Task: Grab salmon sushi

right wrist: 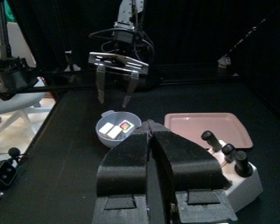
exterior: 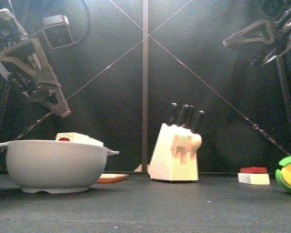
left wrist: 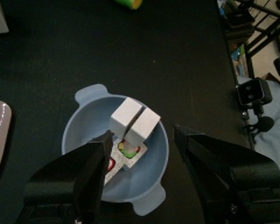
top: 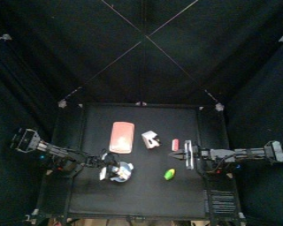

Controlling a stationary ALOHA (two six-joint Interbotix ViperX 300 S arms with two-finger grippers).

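Looking from above, we find the salmon sushi (top: 175, 144) on the table (top: 96, 196), just beside the knife block (top: 149, 139), on the block's side that faces the right arm. In the front view it is a tiny white block with a red top, standing alone and touching nothing. It is too small for us to tell its long axis.

The right end effector (top: 186, 157) is clearly the nearer one. Its tip hangs near the sushi but not over it: seen from the knife block, the tip is the closer of the two, and the tip is a little further out toward the table's front edge. Its jaws are pressed together and hold nothing, and its own wrist view does not show the sushi.

The left end effector (top: 112, 166) is on the other side of the knife block, well apart from the sushi. It hangs over the grey bowl (left wrist: 90, 122) with its jaws spread, pinching nothing.

We judge that the coming move belongs to the right arm: it should open the jaws, shift away from the knife block, and then go down over the sushi.
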